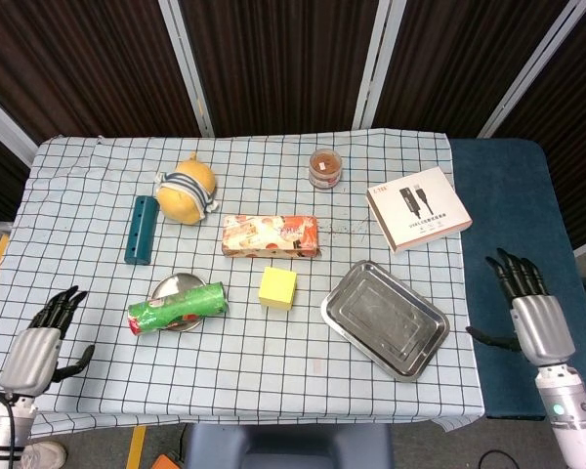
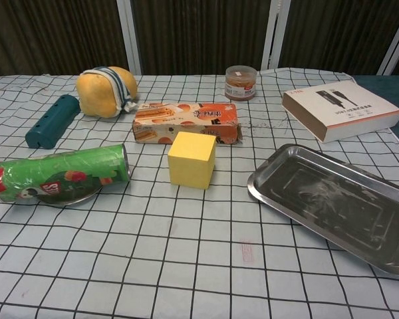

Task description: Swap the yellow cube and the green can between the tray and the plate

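Note:
The yellow cube (image 1: 277, 287) (image 2: 191, 159) stands on the checked cloth between the plate and the tray. A green can (image 1: 177, 308) (image 2: 61, 174) lies on its side across the small metal plate (image 1: 167, 288) (image 2: 86, 197). The steel tray (image 1: 385, 319) (image 2: 332, 203) holds nothing. My right hand (image 1: 531, 311) hovers over the table's blue right part, fingers spread, holding nothing. My left hand (image 1: 41, 340) is over the front left corner of the cloth, fingers apart and empty. Neither hand shows in the chest view.
A printed snack box (image 1: 271, 235) lies just behind the cube. Further back are a striped yellow ball (image 1: 187, 191), a teal bar (image 1: 140, 229), a small jar (image 1: 324, 167) and a white cable box (image 1: 418, 207).

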You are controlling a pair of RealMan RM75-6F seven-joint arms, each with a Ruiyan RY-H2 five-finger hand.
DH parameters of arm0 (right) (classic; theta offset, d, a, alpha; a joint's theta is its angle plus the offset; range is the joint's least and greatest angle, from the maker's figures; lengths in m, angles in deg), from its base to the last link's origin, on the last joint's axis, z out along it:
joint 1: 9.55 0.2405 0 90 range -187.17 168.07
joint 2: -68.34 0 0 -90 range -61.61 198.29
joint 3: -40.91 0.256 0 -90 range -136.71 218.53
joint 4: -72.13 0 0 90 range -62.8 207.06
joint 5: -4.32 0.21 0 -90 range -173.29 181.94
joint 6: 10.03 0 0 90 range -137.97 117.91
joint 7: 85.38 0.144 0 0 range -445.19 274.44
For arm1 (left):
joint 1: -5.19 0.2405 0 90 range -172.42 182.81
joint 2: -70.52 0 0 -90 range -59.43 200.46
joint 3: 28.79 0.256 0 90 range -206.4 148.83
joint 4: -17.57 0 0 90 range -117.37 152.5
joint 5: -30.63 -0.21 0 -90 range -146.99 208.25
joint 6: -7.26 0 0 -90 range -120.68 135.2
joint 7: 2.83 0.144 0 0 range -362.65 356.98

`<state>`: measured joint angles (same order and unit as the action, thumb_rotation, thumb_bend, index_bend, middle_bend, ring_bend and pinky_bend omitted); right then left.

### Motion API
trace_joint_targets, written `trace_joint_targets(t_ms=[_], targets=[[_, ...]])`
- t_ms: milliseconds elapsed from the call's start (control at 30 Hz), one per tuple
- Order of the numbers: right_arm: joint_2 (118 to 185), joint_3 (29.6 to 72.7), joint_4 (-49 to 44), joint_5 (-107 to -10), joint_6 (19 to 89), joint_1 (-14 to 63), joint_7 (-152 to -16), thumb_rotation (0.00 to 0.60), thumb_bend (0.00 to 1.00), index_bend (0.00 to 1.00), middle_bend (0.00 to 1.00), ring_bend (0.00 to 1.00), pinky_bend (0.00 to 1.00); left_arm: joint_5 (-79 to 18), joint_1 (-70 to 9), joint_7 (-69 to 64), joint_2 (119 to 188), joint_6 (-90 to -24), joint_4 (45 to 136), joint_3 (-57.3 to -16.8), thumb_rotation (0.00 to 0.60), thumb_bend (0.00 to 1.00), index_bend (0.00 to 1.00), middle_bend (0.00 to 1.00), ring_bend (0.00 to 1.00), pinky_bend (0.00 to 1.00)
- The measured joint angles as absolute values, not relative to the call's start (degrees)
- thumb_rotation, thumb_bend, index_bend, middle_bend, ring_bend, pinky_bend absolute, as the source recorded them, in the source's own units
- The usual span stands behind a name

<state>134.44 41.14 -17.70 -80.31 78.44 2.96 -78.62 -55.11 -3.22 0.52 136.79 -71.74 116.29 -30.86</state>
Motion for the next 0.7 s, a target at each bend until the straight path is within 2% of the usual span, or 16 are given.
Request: trace_joint_targets(t_ms=[200, 700], targets=[[134.3, 42.59, -16.68, -80.9, 84.56, -1.46, -74.4, 0.6, 0.13, 0.0, 0.0, 0.0, 0.0, -54.85, -7.34, 3.11, 138.35, -67.36, 118.73, -31.82, 0.6, 0.34, 0.0, 0.0, 0.0, 0.15], [134.57, 43.74, -15.05, -84.39, 84.09, -2.61, -70.76, 0.6, 0.13, 0.0, 0.0, 0.0, 0.0, -48.23, -14.93, 11.25, 145.76, -58.79, 119.88, -34.68, 0.6, 0.34, 0.0, 0.0, 0.0, 0.15]])
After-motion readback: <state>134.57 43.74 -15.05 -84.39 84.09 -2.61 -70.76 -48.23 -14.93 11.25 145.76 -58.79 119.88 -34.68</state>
